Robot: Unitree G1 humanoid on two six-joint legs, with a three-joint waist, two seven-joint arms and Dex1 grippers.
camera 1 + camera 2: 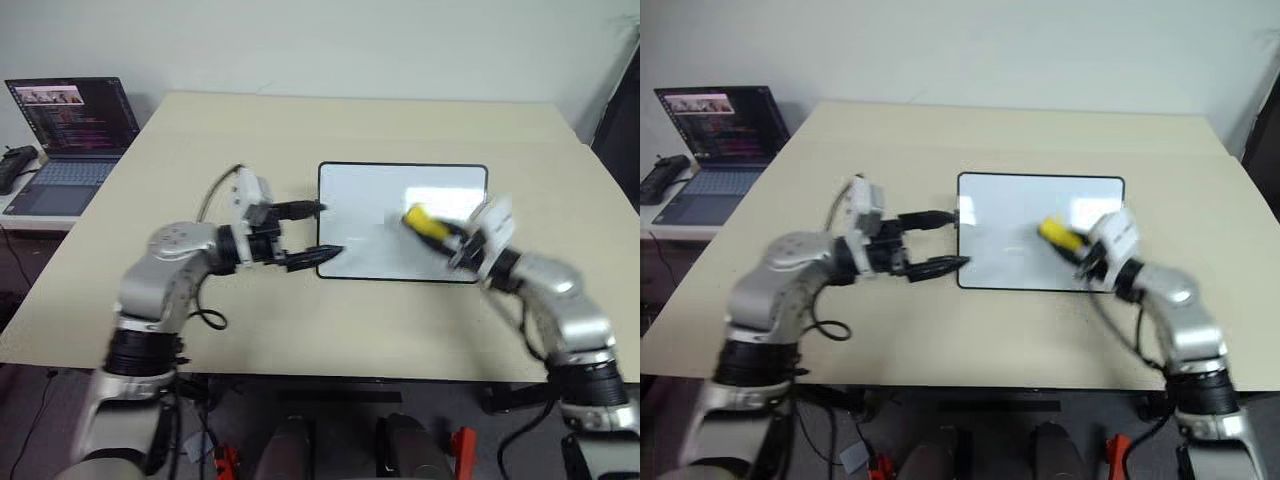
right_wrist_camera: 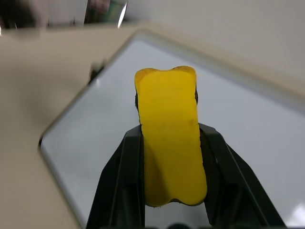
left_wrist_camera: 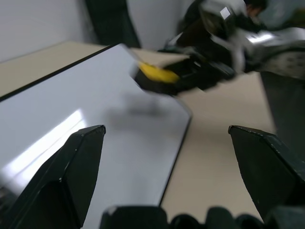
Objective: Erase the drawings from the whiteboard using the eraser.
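— Between the right gripper's [image 2: 169,157] fingers, what's that?
— That's the eraser [image 2: 169,138], a yellow block clamped from both sides, its far end sticking out past the fingertips. It hangs over the whiteboard [image 1: 370,200], which lies flat on the worktop [image 1: 300,130].
— And the left gripper [image 1: 322,230]?
— Its fingers stand wide apart with nothing between them. One tip sits by the board's near corner, the other by its short edge.
— Any drawings?
— The white surface ahead of both sets of fingers looks clean, though the views are blurred, so faint marks could escape me.
— Anything else?
— An open laptop [image 1: 72,140] stands well away behind the left gripper, off the worktop.
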